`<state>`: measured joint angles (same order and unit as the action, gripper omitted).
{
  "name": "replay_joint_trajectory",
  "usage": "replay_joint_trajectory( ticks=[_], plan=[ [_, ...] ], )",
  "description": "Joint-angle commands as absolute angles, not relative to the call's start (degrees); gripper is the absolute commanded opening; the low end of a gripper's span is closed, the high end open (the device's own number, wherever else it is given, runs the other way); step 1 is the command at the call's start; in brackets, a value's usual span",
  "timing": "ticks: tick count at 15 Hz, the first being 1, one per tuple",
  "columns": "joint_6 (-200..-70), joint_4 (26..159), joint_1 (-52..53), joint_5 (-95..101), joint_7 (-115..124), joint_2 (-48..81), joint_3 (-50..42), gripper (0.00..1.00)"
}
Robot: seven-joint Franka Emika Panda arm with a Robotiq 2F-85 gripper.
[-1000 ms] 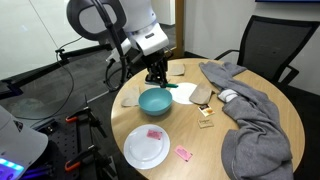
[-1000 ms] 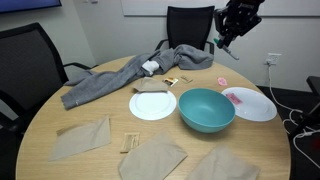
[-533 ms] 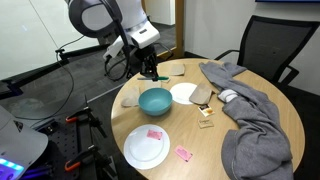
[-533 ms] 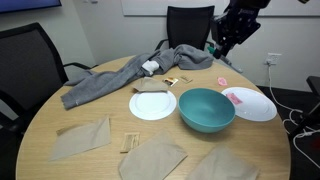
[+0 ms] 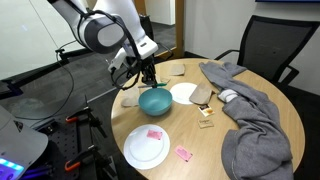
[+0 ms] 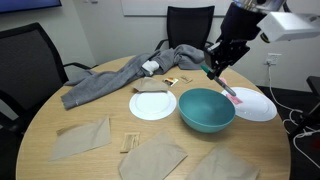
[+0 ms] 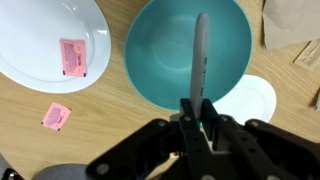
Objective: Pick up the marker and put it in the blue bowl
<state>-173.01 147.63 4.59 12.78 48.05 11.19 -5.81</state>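
The teal-blue bowl [image 7: 160,50] fills the top middle of the wrist view and stands left of the table's middle in the first exterior view and right of it in the second. My gripper [image 7: 197,112] is shut on the marker [image 7: 200,55], a thin grey-green stick that points out from the jaws over the inside of the bowl. In both exterior views the gripper [image 5: 150,78] [image 6: 216,73] hangs just above the bowl's rim, and the marker can be seen clearly in the second.
A white plate [image 7: 35,40] with a pink piece [image 7: 72,57] lies beside the bowl, and another pink piece [image 7: 56,116] lies on the table. A second white plate [image 6: 153,104], a grey cloth [image 6: 120,78], brown napkins [image 6: 80,138] and office chairs [image 6: 25,50] surround the bowl.
My gripper has come down and moved over the blue bowl, still holding the marker. Nothing on the table has moved.
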Motion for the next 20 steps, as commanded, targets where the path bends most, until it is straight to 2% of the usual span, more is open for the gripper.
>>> replay_joint_trajectory(
  ticks=[1, 5, 6, 7, 15, 20],
  plan=[
    [-174.9, 144.9, 8.9, 17.9, 52.6, 16.0, -9.9, 0.04],
    [-174.8, 142.8, 13.0, 20.2, 54.0, 19.8, -12.8, 0.04],
    [-174.9, 142.6, 13.8, 20.3, 54.1, 20.4, -13.3, 0.4],
    [-174.8, 142.3, 14.6, 20.4, 54.2, 20.8, -13.9, 0.4],
    [-173.2, 145.4, 14.7, 19.5, 51.8, 14.5, -16.6, 0.98],
    [-167.7, 146.9, 11.0, 17.8, 46.5, 6.6, -15.0, 1.0]
  ],
)
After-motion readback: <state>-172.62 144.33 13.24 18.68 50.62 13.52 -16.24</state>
